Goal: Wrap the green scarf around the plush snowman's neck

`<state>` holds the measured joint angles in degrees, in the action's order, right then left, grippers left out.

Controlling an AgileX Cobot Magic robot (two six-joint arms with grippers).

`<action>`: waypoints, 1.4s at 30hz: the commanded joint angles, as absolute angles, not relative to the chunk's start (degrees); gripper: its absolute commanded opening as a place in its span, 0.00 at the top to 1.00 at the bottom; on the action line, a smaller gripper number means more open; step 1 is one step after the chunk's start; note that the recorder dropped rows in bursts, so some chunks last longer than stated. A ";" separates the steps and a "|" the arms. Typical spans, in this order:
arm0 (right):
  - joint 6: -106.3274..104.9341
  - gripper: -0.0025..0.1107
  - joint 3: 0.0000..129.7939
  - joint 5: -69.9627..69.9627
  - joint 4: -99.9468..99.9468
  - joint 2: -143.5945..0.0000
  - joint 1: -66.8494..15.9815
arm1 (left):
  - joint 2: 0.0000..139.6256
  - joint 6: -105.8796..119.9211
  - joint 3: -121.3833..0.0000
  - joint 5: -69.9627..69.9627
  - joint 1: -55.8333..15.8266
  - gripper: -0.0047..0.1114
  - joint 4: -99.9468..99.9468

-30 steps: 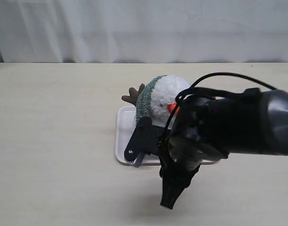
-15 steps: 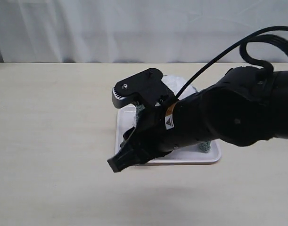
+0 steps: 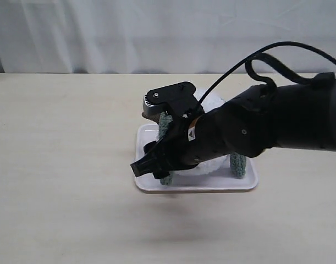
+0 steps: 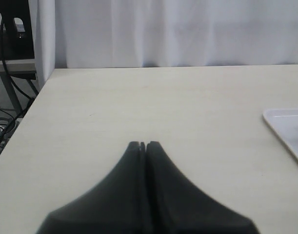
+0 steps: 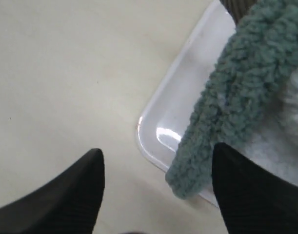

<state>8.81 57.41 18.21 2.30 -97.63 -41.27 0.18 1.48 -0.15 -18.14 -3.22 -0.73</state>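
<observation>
The plush snowman (image 3: pixel 210 102) stands on a white tray (image 3: pixel 147 138), mostly hidden behind my right arm. The green scarf (image 3: pixel 166 127) drapes over it, one strip hanging down the left side and another end (image 3: pixel 237 165) showing at the right. My right gripper (image 3: pixel 143 137) is open at the tray's left edge, nothing pinched. In the right wrist view the scarf (image 5: pixel 236 97) ends loose between the fingers, close to one fingertip (image 5: pixel 222 156), beside white fluff (image 5: pixel 280 146). My left gripper (image 4: pixel 143 145) is shut and empty over bare table.
A corner of the tray (image 4: pixel 285 127) shows in the left wrist view, off to the side of the shut jaws. Pale tabletop surrounds the tray (image 5: pixel 168 114). A white curtain (image 3: pixel 168 33) closes off the back edge.
My right gripper has swung over the snowman, risen at the tray's left edge and opened wider. The scarf's left strip now hangs free. The left gripper has stayed shut.
</observation>
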 commanded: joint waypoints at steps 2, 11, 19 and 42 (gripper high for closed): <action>9.05 0.45 57.90 11.36 2.18 -99.75 -39.93 | 0.00 1.20 0.00 -17.68 -3.02 0.96 -0.63; 9.05 0.45 57.90 13.64 1.94 -99.86 -37.98 | 0.00 1.20 0.00 -17.68 -3.02 0.96 -0.63; 9.05 0.45 57.90 10.16 1.94 -100.14 -37.98 | 0.00 1.20 0.00 -17.68 -3.02 0.96 -0.63; 8.21 0.94 57.90 8.30 0.00 -104.25 -37.98 | 0.00 1.20 0.00 -17.68 -3.02 0.96 -0.63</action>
<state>8.81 57.85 7.82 0.87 -104.46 -38.28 0.18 1.38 -0.15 -18.14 -3.22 -0.73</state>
